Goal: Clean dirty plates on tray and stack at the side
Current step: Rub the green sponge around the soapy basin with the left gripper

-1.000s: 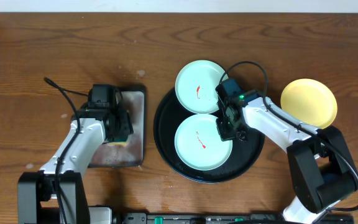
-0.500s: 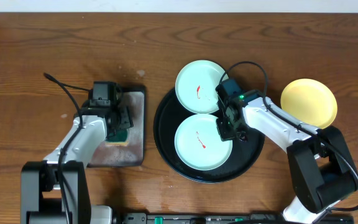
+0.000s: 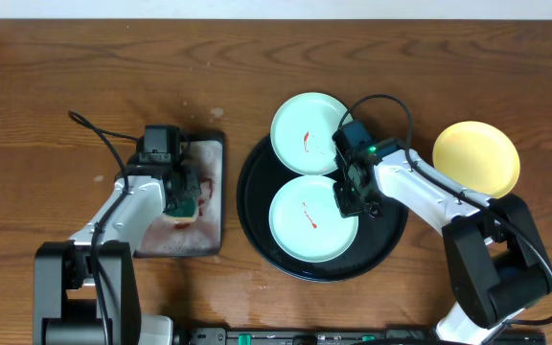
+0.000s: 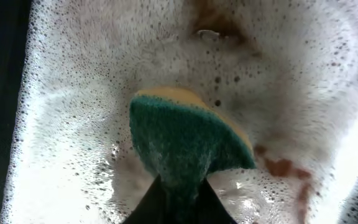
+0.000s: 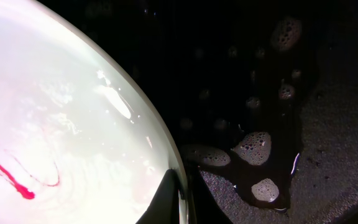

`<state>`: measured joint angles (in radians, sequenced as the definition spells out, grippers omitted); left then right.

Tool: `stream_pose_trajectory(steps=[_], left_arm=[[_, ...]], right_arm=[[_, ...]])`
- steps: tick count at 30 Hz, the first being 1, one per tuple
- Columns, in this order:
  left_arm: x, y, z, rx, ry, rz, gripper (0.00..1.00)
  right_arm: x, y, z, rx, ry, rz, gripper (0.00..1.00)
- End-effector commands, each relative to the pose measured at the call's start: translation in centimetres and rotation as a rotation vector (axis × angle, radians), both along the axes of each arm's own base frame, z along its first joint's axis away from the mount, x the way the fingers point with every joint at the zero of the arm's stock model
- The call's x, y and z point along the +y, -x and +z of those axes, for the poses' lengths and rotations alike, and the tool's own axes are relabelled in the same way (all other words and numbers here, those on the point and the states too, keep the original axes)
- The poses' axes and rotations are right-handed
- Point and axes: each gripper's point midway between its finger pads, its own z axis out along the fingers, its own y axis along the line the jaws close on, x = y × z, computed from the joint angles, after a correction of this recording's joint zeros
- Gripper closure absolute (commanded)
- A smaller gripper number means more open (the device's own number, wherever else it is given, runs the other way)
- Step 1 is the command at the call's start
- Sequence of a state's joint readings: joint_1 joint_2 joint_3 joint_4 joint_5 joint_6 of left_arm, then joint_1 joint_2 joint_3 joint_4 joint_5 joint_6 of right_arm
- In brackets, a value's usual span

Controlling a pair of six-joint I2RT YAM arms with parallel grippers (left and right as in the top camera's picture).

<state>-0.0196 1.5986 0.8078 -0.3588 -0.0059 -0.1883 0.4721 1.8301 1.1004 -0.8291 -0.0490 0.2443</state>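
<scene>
Two pale mint plates with red smears sit at the black tray point(image 3: 391, 240). One plate point(image 3: 305, 220) lies in the tray's front, the other plate point(image 3: 308, 132) rests over its back rim. A yellow plate point(image 3: 476, 158) lies on the table at the right. My right gripper point(image 3: 351, 196) is shut on the front plate's right rim; the right wrist view shows the plate point(image 5: 55, 124) pinched at the gripper point(image 5: 182, 186), with wet tray point(image 5: 328, 155) beside it. My left gripper point(image 3: 185, 196) is shut on a green and yellow sponge point(image 4: 185, 137) at the gripper point(image 4: 180, 186).
The sponge point(image 3: 186, 204) hangs over a small rectangular grey tray point(image 3: 204, 235) full of white foam with reddish stains, left of the black tray. Foam blobs point(image 5: 253, 146) lie on the black tray. The right arm's cable loops over the back plate.
The left gripper has closed on the sponge in the foamy grey tray. The right gripper and the plates have not moved.
</scene>
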Motion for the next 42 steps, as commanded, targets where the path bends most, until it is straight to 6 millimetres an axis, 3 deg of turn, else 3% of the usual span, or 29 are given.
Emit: stream_pose_trajectory(steps=[1,3,5,12,18,24,29,30,42], left_arm=[[-0.3,-1.7,2.3,-0.07,0.023,0.001,0.59],[-0.3,-1.7,3.1,-0.084,0.023,0.001,0.45],[-0.3,-1.4,3.6,-0.085,0.023,0.001,0.4],[-0.3,1.2,2.7,0.014,0.021,0.003,0.4],[-0.3,2.1,1.0,0.048,0.021,0.003,0.4],[-0.3,2.5,-0.6,0.097,0.02,0.003,0.51],[-0.3,2.7,-1.3,0.116,0.02,0.004,0.81],[-0.3,2.7,-1.3,0.116,0.02,0.004,0.91],[-2.2,2.6,-1.3,0.115,0.132,-0.002,0.92]], right_arm=[[-1.1,0.4,-0.7,0.015,0.053,-0.009,0.99],[-1.1,0.4,-0.7,0.015,0.053,-0.009,0.99],[-1.1,0.4,-0.7,0.014,0.053,-0.009,0.99],[-1.1,0.4,-0.7,0.014,0.053,-0.009,0.99],[-1.1,0.4,-0.7,0.014,0.053,-0.009,0.99],[-1.1,0.4,-0.7,0.014,0.053,-0.009,0.99],[-1.1,0.4,-0.7,0.014,0.053,-0.009,0.99],[-1.1,0.4,-0.7,0.014,0.053,-0.009,0.99],[-1.1,0.4,-0.7,0.015,0.053,-0.009,0.99]])
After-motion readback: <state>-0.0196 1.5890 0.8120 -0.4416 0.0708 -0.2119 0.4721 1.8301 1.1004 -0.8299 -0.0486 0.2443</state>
